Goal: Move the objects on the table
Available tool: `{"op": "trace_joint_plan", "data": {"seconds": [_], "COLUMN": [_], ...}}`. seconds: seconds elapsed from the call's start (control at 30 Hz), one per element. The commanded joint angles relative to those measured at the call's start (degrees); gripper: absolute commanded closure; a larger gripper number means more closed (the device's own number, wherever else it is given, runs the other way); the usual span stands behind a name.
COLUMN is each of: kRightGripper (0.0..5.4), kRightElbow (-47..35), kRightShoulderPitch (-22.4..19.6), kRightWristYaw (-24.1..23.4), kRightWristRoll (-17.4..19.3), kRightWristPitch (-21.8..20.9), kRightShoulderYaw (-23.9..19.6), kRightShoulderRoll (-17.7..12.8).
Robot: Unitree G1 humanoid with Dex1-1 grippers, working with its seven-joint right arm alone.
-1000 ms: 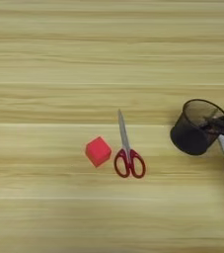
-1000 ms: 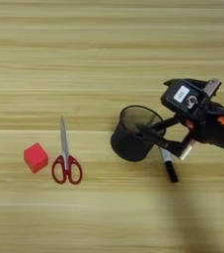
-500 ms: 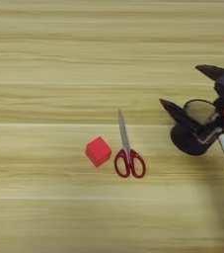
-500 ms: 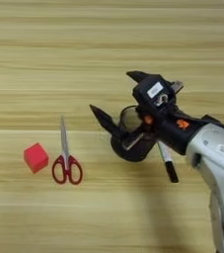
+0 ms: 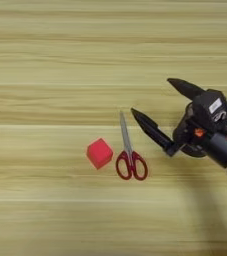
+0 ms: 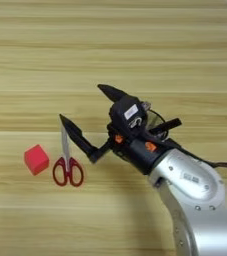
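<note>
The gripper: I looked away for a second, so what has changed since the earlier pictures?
The right gripper has swung left from the black cup toward the scissors, fingers spread wide and empty. The red cube, scissors and cup have stayed put.

Red cube (image 5: 99, 153): small, bright red, sits flat on table (image 5: 45, 60) w/ one corner turned toward the near side, left of centre, nothing gripping it. Table: light yellowish wood grain, horizontal plank stripes, fills whole view. Black marker: only a slim dark bit (image 6: 166, 125) shows at the right, pointing up-right; can't tell more.
</note>
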Motion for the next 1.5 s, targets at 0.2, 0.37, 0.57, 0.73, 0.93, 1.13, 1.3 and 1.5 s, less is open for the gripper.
{"op": "trace_joint_plan", "data": {"seconds": [0.2, 0.37, 0.57, 0.73, 0.93, 1.13, 1.3, 1.5], "kRightGripper": [0.02, 0.02, 0.02, 0.02, 0.02, 0.02, 0.02, 0.02], "kRightElbow": [5.1, 9.8, 14.7, 18.4, 22.9, 27.3, 30.4, 31.9], "kRightShoulderPitch": [0.2, 1.6, 2.7, 3.1, 2.8, 2.2, 1.8, 1.2], "kRightWristYaw": [-3.4, -4.3, -4.6, -5.1, -5.0, -3.8, -3.6, -3.6], "kRightWristRoll": [-1.2, -2.9, -4.7, -5.9, -7.1, -7.5, -8.2, -8.9], "kRightWristPitch": [-13.3, -17.4, -21.7, -25.0, -29.1, -33.6, -36.6, -38.1], "kRightShoulderYaw": [3.9, 6.0, 8.8, 11.1, 12.9, 14.9, 16.6, 18.3], "kRightShoulderRoll": [3.5, 4.2, 4.8, 5.1, 5.0, 5.1, 5.4, 5.9]}}
